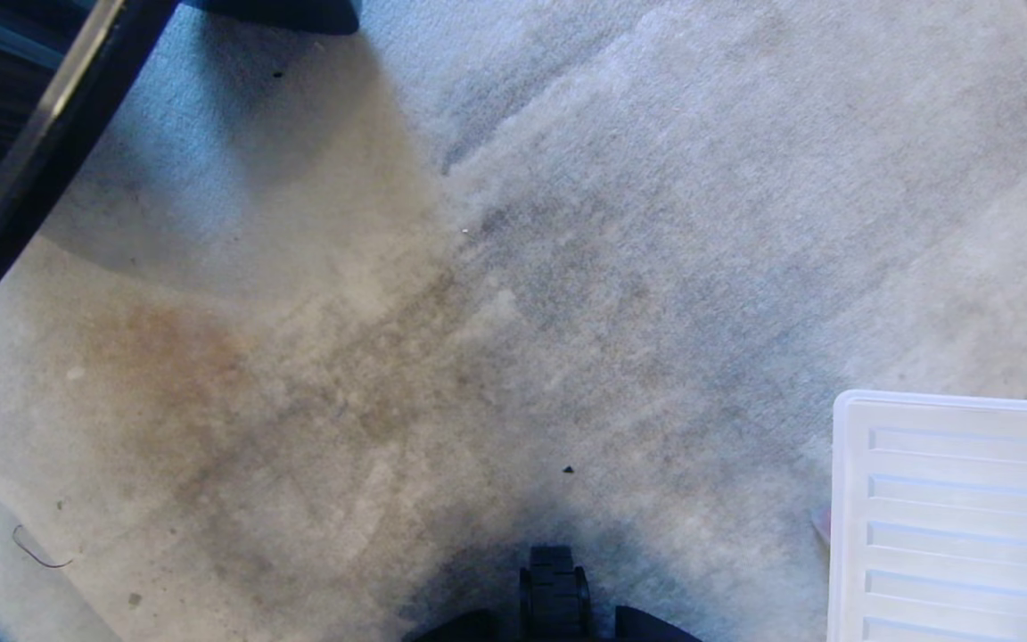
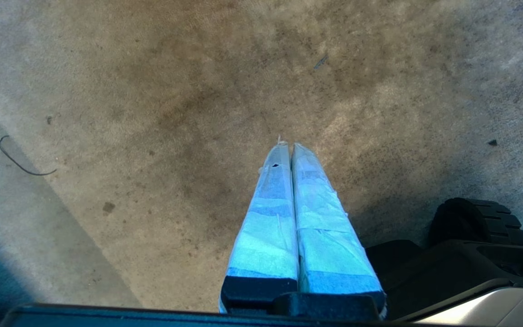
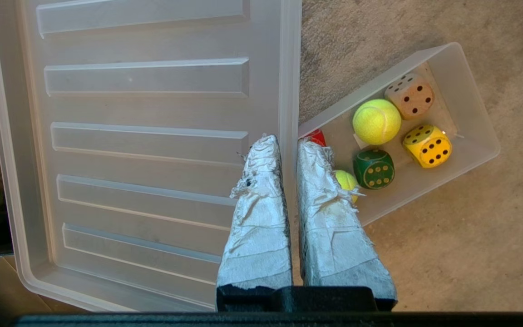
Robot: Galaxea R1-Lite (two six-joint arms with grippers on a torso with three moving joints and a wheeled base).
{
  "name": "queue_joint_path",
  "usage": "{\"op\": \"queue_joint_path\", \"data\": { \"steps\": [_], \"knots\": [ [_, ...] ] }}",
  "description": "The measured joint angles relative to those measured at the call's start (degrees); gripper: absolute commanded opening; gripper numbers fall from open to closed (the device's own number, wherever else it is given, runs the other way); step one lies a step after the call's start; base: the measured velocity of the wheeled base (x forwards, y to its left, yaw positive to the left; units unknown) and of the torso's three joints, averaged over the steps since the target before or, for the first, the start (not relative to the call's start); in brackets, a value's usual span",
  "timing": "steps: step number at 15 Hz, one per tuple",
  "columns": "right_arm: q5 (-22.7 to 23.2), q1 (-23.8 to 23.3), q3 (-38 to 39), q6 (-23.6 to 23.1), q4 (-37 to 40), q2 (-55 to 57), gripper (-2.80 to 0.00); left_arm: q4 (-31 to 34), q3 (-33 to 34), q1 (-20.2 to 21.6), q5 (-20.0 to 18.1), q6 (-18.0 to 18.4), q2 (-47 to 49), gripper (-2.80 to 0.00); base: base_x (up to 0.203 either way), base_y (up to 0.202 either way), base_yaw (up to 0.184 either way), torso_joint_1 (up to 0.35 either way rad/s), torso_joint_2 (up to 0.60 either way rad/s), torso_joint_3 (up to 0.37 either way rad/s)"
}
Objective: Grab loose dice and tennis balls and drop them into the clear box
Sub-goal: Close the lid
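Observation:
In the right wrist view the clear box lies on the carpet. Inside it are a beige die, a yellow die, a dark green die and a tennis ball. A second tennis ball and a red die are partly hidden behind one finger. My right gripper hangs above the box's near corner, shut on the lid's edge. My left gripper is shut and empty over bare stained carpet. Neither gripper shows in the head view.
A flat ribbed clear lid is held up in my right gripper beside the box, and its corner shows at the lower right of the head view. Dark furniture stands at the far left. My base wheel sits at the near edge. A thin wire lies on the carpet.

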Motion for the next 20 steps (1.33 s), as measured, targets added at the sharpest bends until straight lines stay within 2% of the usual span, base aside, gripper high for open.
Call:
{"op": "queue_joint_path", "data": {
  "steps": [6, 20],
  "knots": [
    [0.0, 0.0, 0.0, -0.1, 0.0, 0.0, -2.8, 0.0, 0.0, 0.0, 0.3, -0.4, 0.0, -2.8, 0.0, 0.0, 0.0, 0.001, 0.0, 0.034],
    [0.0, 0.0, 0.0, 0.0, 0.0, 0.0, -2.8, 0.0, 0.0, 0.0, 0.3, -0.3, 0.0, -2.8, 0.0, 0.0, 0.0, 0.001, 0.0, 0.197]
  ]
}}
